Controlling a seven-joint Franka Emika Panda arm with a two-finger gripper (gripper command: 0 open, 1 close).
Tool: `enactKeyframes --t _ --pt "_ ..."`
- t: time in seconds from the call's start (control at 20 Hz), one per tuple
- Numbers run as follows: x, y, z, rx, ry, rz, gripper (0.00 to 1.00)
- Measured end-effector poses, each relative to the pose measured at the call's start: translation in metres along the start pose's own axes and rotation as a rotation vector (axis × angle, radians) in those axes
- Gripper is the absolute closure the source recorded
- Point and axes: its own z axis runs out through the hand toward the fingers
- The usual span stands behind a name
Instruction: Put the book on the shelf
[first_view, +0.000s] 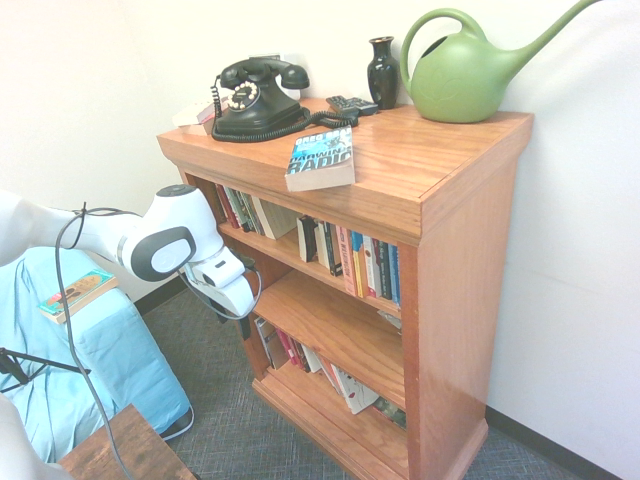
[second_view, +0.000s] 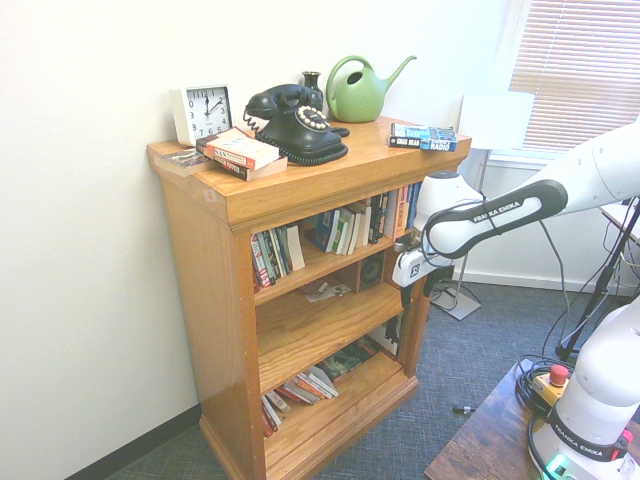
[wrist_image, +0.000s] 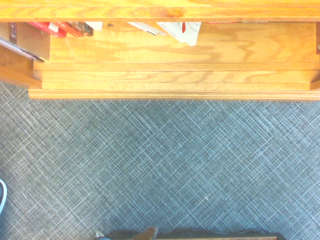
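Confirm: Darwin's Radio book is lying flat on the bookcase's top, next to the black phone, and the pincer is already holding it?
Not holding. The pincer hangs empty in front of the bookcase, well below the top. The first exterior view shows the book lying flat and untouched on the top surface beside the black phone.

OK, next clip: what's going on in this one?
A white robot arm is meant to shelve the book, but hasn't touched it yet. The book lies flat on the bookcase top, near its front edge. The end effector hangs in front of the bookcase, below the top, pointing down at the carpet, and holds nothing. The shelf under the top already carries a row of upright books, with a gap partway along.
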Motion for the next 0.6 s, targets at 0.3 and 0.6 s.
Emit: enactKeyframes --t 0.3,0.6 --pt "0.016 0.017 0.004 -0.055 0.110 0.012 0.00" --pt "0.049 0.103 -0.065 -0.219 0.387 0.030 0.00"
